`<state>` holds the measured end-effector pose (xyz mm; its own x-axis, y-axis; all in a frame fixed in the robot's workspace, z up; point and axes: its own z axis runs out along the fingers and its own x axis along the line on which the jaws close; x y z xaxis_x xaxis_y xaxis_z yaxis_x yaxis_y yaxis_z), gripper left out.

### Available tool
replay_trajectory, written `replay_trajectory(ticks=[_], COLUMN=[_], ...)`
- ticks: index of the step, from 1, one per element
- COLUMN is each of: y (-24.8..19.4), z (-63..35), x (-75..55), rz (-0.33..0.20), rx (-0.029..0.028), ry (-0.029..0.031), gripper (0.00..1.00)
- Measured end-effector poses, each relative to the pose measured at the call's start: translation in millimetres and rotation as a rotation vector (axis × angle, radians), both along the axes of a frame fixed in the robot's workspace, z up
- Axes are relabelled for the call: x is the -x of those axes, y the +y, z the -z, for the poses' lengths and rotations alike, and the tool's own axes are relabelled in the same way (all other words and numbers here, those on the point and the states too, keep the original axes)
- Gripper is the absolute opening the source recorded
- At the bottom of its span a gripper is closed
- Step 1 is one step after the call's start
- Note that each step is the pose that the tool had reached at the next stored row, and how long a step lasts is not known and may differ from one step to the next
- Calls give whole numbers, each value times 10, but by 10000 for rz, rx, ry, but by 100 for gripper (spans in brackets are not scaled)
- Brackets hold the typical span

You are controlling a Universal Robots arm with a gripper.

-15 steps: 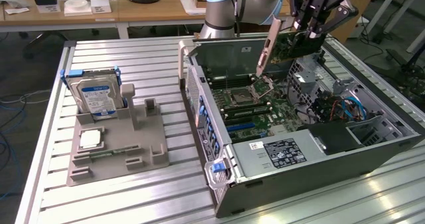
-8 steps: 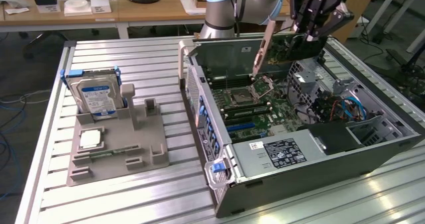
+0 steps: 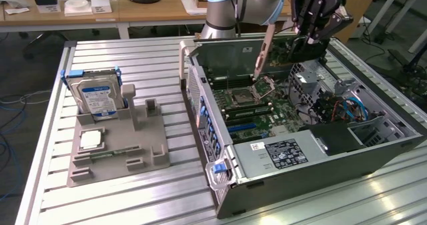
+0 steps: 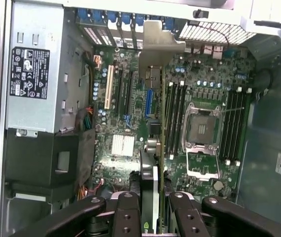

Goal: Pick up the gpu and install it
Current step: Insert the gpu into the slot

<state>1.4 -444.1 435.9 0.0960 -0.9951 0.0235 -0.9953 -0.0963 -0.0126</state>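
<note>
Exterior view: the gripper is seen clenched on the gpu, which is pinched edge-on between the fingers. The gpu is held upright over the open computer case, at 1 o'clock in the frame. Its silver bracket is hung at its 9 o'clock end, above the motherboard. A hard drive is stood in a grey holder, at 9 o'clock of the case, well apart.

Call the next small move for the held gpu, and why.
Probably ease the gripper straight down a little, keeping the gpu upright. It clamps the card edge-on above the motherboard, not yet seated, and in the wrist view the card's edge looks roughly in line with the blue slot.
</note>
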Motion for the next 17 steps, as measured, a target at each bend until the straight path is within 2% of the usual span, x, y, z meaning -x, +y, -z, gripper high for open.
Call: replay_trajectory(ticks=[8,11,13,17], y=[1,0,2,12], z=[113,165,201,274], x=[2,7,18,18], rz=[1,15,132,380], rx=[1,30,55,53], ry=[-4,-3,-3,-1], gripper=[27,27,27,27])
